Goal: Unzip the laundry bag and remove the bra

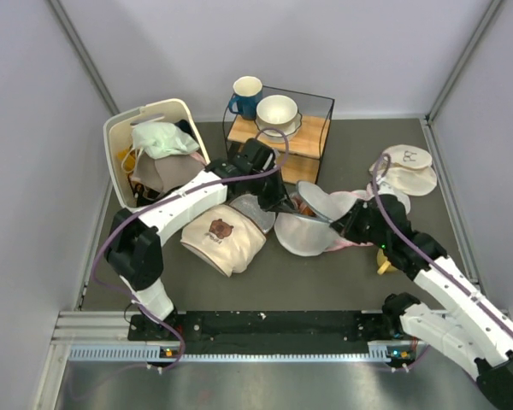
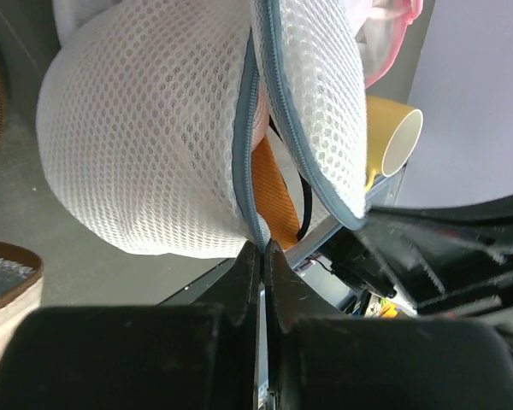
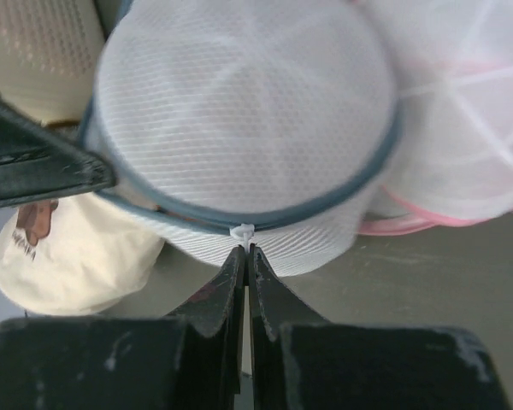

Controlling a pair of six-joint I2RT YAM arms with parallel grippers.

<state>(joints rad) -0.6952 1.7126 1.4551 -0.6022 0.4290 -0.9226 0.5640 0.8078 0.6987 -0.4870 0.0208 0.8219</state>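
The laundry bag [image 1: 310,226], a round white mesh drum with a grey-blue rim and zip, lies mid-table. My left gripper [image 1: 291,207] is shut on the bag's rim at the end of the zip [image 2: 262,248]. The zip gapes open in the left wrist view [image 2: 145,145], showing orange cloth [image 2: 274,192] and a black strap inside. My right gripper [image 1: 339,226] is shut on the white zip pull [image 3: 242,231] at the near side of the bag [image 3: 239,111]. No dusty-pink bra shows in any view.
A beige bear-print cloth [image 1: 222,235] lies left of the bag. Pink-trimmed mesh bags [image 1: 406,166] lie to the right, and one shows in the right wrist view [image 3: 470,111]. A yellow cup [image 1: 383,265] lies beside the right arm. A white basket [image 1: 120,137] and a wire rack with cups [image 1: 278,137] stand behind.
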